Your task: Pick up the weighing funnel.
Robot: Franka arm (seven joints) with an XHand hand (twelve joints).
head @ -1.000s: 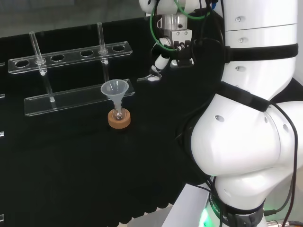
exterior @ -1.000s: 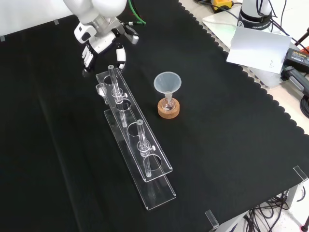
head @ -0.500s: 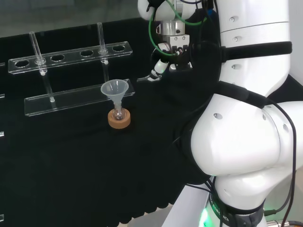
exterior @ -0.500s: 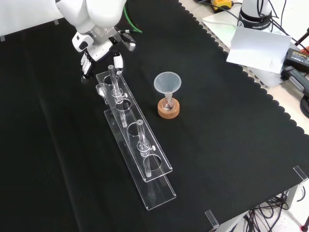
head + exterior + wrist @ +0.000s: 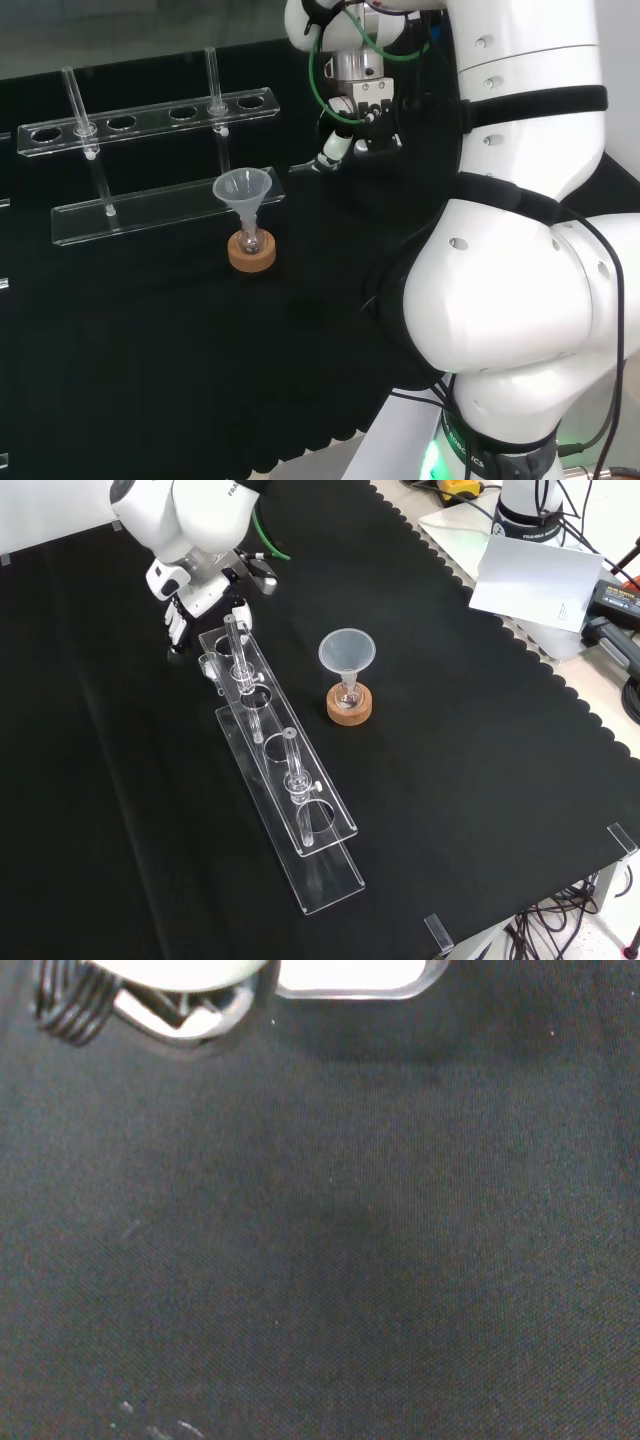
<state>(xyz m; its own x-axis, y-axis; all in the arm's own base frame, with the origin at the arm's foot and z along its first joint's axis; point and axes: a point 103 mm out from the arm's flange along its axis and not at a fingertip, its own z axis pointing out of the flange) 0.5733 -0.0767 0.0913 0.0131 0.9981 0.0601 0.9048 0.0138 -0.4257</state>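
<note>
The weighing funnel (image 5: 208, 664), a small clear piece, lies on the black cloth at the far end of the tube rack in the front view. In the head view it is a faint clear shape (image 5: 301, 168) off the rack's right end. My hand (image 5: 205, 588) hangs just beyond it, with its fingers (image 5: 177, 618) fairly straight and pointing down at the cloth, and the thumb (image 5: 243, 607) over the rack's end. In the head view the hand (image 5: 345, 135) reaches down to the left, its fingertip close to the clear piece. I see nothing held. The wrist view has bare cloth under a blurred white part of the hand (image 5: 345, 972).
A long clear tube rack (image 5: 285, 780) with two upright tubes runs across the cloth; in the head view the rack (image 5: 150, 112) lies left of the hand. The big funnel (image 5: 346, 652) stands in a small flask on a cork ring (image 5: 349, 706). Papers and cables lie off the cloth's right edge in the front view.
The wrist and hand have shifted a little to the left in the front view, with the fingers coming down toward the cloth by the rack's far end. The glassware has not moved.
</note>
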